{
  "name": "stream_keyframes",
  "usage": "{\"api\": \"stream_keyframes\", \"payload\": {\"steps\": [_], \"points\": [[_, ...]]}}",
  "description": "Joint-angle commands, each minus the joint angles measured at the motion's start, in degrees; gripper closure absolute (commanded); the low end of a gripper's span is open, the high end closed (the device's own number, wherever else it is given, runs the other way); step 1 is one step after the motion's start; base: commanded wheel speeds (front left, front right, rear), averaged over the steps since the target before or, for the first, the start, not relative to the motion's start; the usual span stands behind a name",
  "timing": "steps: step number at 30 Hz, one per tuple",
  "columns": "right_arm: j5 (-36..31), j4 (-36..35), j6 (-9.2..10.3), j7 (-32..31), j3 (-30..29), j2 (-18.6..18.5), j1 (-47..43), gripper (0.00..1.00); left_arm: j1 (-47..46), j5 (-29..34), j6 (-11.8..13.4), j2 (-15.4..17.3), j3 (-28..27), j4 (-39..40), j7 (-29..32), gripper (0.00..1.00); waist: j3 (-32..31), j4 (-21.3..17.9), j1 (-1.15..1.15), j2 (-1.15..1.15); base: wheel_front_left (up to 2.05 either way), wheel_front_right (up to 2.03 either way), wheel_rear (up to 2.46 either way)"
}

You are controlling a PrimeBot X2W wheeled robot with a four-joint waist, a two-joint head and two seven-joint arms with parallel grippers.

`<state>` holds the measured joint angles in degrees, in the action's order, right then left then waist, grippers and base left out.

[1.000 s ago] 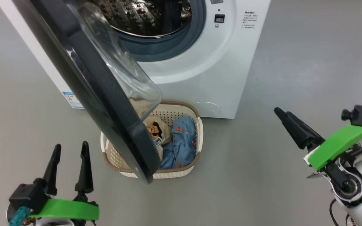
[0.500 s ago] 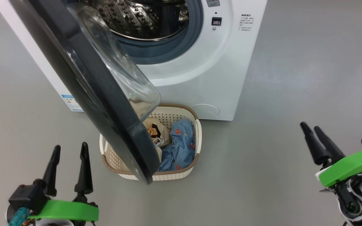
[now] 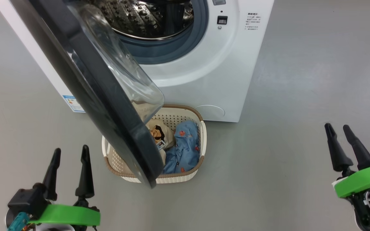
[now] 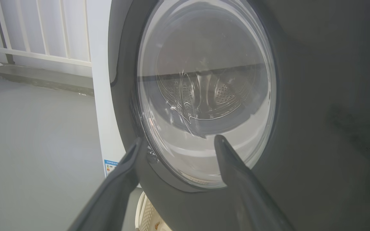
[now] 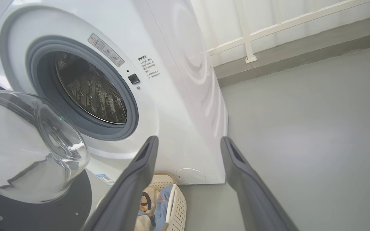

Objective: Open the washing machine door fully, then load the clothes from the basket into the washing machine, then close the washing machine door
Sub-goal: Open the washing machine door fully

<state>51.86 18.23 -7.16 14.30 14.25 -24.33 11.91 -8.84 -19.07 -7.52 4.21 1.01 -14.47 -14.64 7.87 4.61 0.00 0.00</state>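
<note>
The washing machine door [image 3: 117, 128] is only partway open. It sticks out from the washing machine [image 3: 210, 70] and hangs over the left part of the basket [image 3: 180, 178], which sits on the floor right against the machine's front. A blue garment [image 3: 183, 150] and a cream one [image 3: 159, 133] are inside it. Both grippers are spread wide and holding nothing. The left gripper [image 3: 71, 149] faces the door's outer side, and the right gripper [image 3: 336, 126] is well off to the right.

The door probably needs finishing first. A push from the left gripper's side would likely swing it shut. A better bet is the right gripper pressing the dark rim near the free edge rather than the glass, following the arc, while the left arm keeps out of the way.
</note>
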Motion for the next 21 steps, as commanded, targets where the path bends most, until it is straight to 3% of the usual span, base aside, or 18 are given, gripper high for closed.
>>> {"api": "stream_keyframes", "payload": {"steps": [1,6,21], "points": [[-2.3,-1.2,-0.33,0.7,0.1,-0.8,-1.3,0.00,-0.2,0.4,0.0,0.8,-1.9,1.8,-0.4,0.00,0.0,0.0,0.00,0.00,0.00,0.00,0.00],[-10.3,-1.4,-0.33,0.7,-1.3,0.2,-2.5,0.00,-0.3,0.4,0.0,0.7,-1.6,1.8,-0.4,0.00,0.2,0.2,0.00,0.00,0.00,0.00,0.00],[-23.7,-5.4,-0.33,0.7,-11.5,5.7,-7.0,0.00,-0.3,0.5,0.0,0.6,-1.6,1.6,-0.4,0.00,0.2,0.7,0.00,0.00,0.00,0.00,0.00]]}}
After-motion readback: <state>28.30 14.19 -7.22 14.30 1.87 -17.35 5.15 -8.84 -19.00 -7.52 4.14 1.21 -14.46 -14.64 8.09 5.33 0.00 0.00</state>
